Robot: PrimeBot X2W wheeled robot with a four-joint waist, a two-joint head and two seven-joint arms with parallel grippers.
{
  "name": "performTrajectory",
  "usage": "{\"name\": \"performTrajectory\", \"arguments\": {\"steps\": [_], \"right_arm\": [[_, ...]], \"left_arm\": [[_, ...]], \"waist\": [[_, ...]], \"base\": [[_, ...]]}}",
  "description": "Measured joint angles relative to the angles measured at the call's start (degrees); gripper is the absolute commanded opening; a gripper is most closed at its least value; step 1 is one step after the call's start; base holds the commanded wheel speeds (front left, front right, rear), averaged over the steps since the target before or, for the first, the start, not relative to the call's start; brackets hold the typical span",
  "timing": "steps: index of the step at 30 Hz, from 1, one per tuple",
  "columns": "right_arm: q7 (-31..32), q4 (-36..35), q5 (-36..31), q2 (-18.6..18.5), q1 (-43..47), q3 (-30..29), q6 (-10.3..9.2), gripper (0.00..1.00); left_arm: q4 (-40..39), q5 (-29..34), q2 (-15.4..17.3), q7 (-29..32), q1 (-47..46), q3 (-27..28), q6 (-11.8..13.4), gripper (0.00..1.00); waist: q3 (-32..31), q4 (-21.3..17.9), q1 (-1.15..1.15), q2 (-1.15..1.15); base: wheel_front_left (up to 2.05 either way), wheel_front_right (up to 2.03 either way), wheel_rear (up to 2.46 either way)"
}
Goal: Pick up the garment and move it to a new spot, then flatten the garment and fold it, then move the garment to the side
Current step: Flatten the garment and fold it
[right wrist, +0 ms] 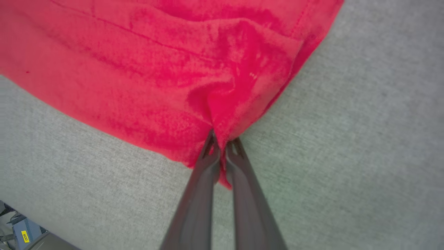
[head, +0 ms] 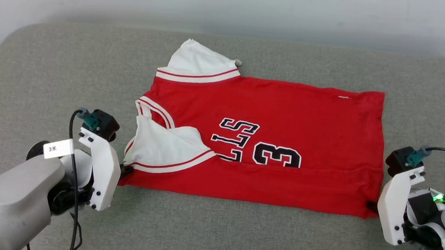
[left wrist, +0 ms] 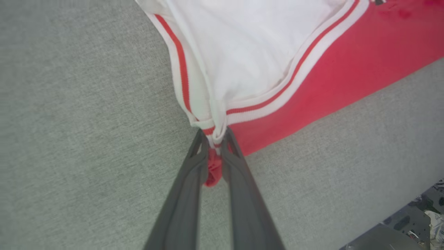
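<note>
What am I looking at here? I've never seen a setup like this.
This is a wheeled robot with two arms. The wide picture comes from a camera on its head, looking down; the two close-ups come from cameras on its wrists, looking out along each arm. On the grey fabric-covered surface lies a red jersey shirt with white short sleeves, its near long edge folded up over part of the black print. The left arm's two long dark fingers are pinched shut on the corner by the white sleeve; the right arm's fingers are pinched shut on the red hem corner.
</note>
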Motion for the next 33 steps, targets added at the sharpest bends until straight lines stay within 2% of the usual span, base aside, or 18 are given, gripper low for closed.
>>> {"name": "performTrajectory", "arguments": {"steps": [9, 19, 27, 33], "right_arm": [[-3.70, -6.43, 2.98, -3.69, 5.56, -2.03, 0.01, 0.00], [-1.05, -14.40, 3.05, -5.75, 15.42, -8.09, 0.03, 0.00], [2.79, -17.95, 1.53, -4.91, 22.71, -12.54, 0.04, 0.00], [3.46, -16.44, -0.34, -2.43, 24.59, -13.81, 0.04, 0.00]], "left_arm": [[-3.64, -0.91, 3.76, -1.37, 3.46, -0.56, 0.01, 0.00], [-11.78, -1.52, 7.69, -2.75, 9.61, -1.36, 2.59, 0.00], [-13.26, -2.55, 8.24, -3.65, 14.44, -1.87, 4.06, 0.00], [-10.58, -3.52, 6.87, -4.99, 15.87, -1.83, 4.28, 0.00]], "waist": [[-4.65, -0.31, 0.00, 0.00], [-7.76, -0.63, 0.00, 0.00], [-7.31, -0.56, 0.00, 0.00], [-5.78, -0.50, 0.00, 0.00]], "base": [[0.00, 0.00, 0.00], [0.00, 0.00, 0.00], [0.00, 0.00, 0.00], [0.00, 0.00, 0.00]]}}
